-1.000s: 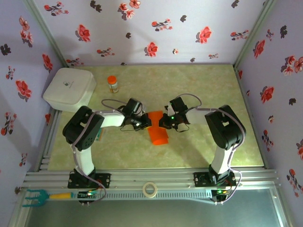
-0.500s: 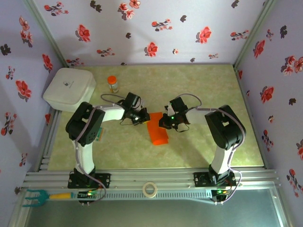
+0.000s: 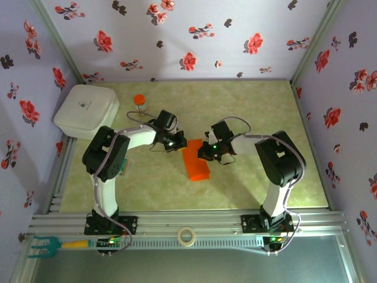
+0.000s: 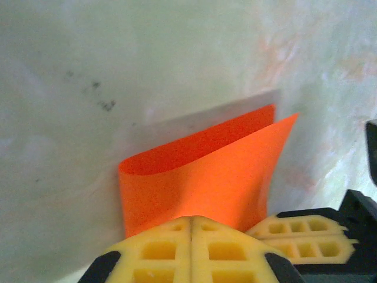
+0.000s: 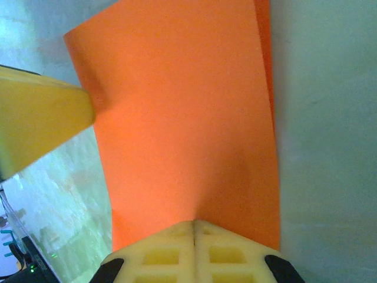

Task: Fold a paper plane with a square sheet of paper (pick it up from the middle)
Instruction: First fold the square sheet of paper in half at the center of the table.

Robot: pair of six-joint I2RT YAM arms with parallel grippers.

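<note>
- Since a second ago, we see that the left claw (image 3: 180,145) has swung toward the far side of the table (image 3: 265,118). The right claw (image 3: 202,154) has barely shifted, and the orange paper (image 3: 197,164) between them looks about as wide as before.
- From above, at far left, a white lidded box (image 3: 85,111) sits in the table's far corner. Its lid is on, so we cannot tell what is inside.
- Just right of it stands a small bottle (image 3: 139,102) with an orange cap. We cannot make out its contents.
- From above, the paper lies mid-table as a folded strip. Its far end is between the two claws and its near end points toward the arm bases.
- On the near rail we see a green fork-shaped tool (image 3: 42,245) at the left and a roll of tape (image 3: 187,236) in the middle, both off the table.
- Only the wrist cameras give the fold itself. The left one shows the paper (image 4: 206,171) doubled over with a rounded, unpressed bend, its two layers gaping at the right.
- In that view the left claw (image 4: 191,227) is pressed together, and the paper's lower edge appears caught at its tips.
- The right wrist camera shows the right claw (image 5: 193,230) pressed together too, pinching the paper where it puckers at the tips.
- In the same view the left claw touches the paper's left edge.
</note>
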